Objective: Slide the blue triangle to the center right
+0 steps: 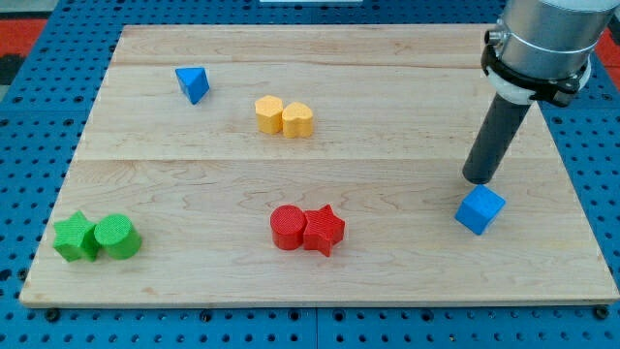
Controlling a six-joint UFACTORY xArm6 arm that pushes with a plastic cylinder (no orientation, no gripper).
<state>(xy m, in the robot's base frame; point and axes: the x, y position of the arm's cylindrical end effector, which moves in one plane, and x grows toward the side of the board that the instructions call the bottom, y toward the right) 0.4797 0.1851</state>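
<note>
The blue triangle (193, 83) lies near the board's top left. My tip (478, 179) rests on the board at the view's right, far from the triangle. It stands just above a blue cube (480, 209), close to it but apart, as far as I can tell.
Two yellow blocks (284, 116) touch each other at top centre. A red cylinder (288, 228) and a red star (324, 230) touch at bottom centre. Two green blocks (96, 237) sit together at bottom left. The wooden board (320, 281) lies on a blue pegboard.
</note>
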